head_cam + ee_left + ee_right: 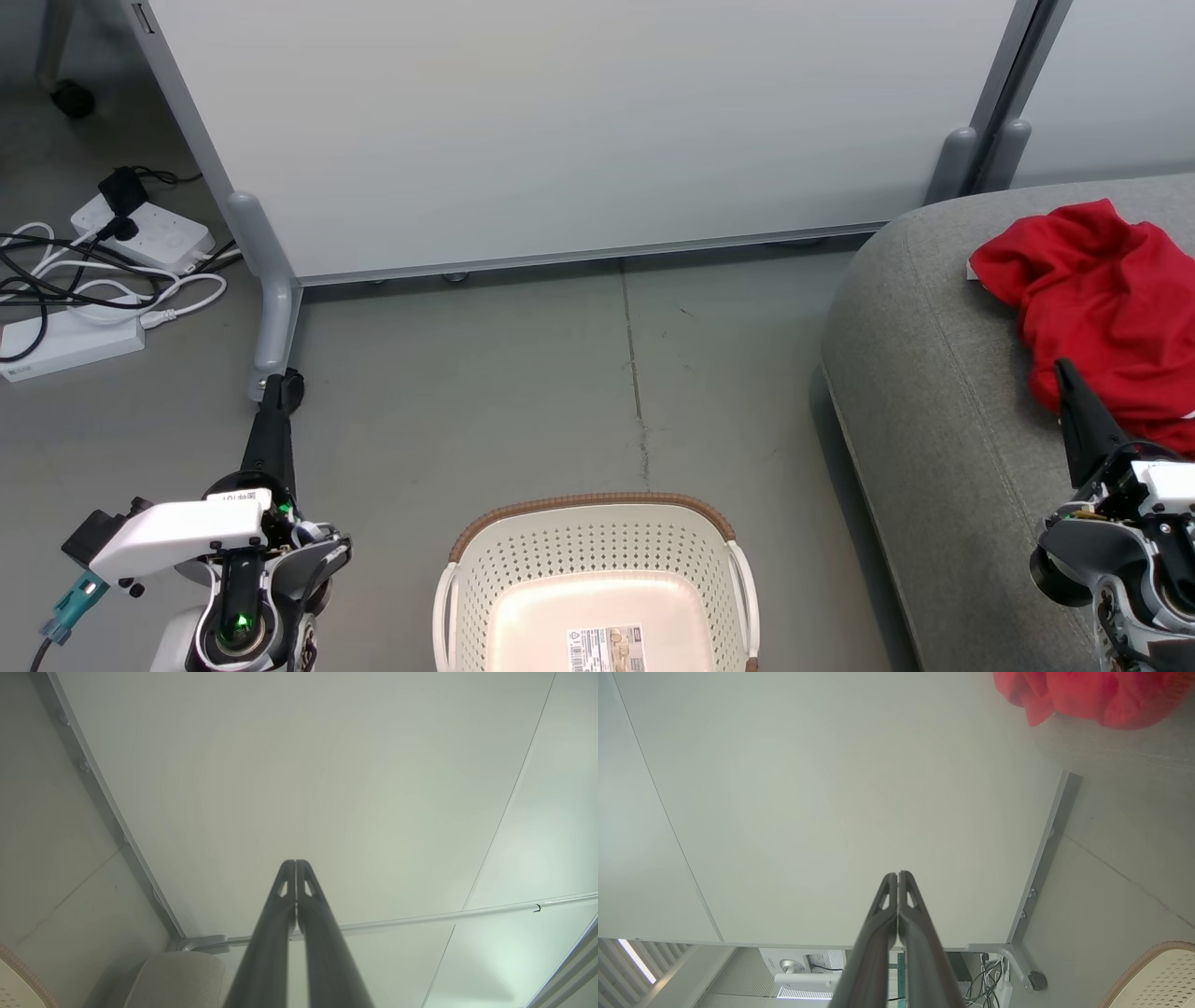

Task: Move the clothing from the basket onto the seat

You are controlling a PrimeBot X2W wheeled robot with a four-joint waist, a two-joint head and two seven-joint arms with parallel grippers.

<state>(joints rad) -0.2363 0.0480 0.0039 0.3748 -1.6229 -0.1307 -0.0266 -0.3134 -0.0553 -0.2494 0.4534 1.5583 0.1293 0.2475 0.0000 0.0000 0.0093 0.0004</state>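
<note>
Dark left fingers (290, 870) are pressed together, gripping nothing. The right fingers (892, 882) are likewise closed and empty, apart from the red clothing (1102, 299), which lies crumpled on the grey seat (915, 373) near its far edge. The white basket (597, 560) stands on the floor (467, 392) near the seat's side edge.

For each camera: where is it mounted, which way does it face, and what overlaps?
Head view: on the head, facing down at basket, seat and clothing; left end effector and right end effector show, shut.
Left wrist view: along its shut fingers toward the partition.
Right wrist view: along its shut fingers toward the partition.
Shared: partition, basket rim.
</note>
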